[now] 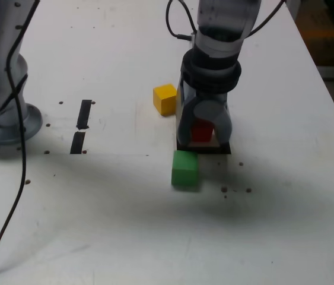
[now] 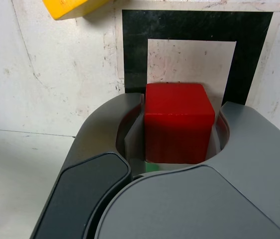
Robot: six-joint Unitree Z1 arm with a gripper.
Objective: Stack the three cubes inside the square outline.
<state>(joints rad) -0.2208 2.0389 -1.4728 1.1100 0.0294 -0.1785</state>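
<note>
A: Item one, gripper (image 1: 203, 132)?
B: Jaws pinch the red cube (image 2: 178, 121) over the square outline (image 2: 135, 50), mid-table (image 1: 285, 225).
A: Others?
B: Yellow cube (image 1: 165, 98) behind; green cube (image 1: 185, 168) at the outline's front edge.

Silver-grey arm (image 1: 3, 71) with black cable (image 1: 12, 196) – dark collar, rounded grey hand (image 1: 203, 132)

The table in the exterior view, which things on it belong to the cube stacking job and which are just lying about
Part of the job:
red cube, held in the gripper over the outline
yellow cube
green cube
square outline

Just lying about:
two short black tape strips
black cable
</note>
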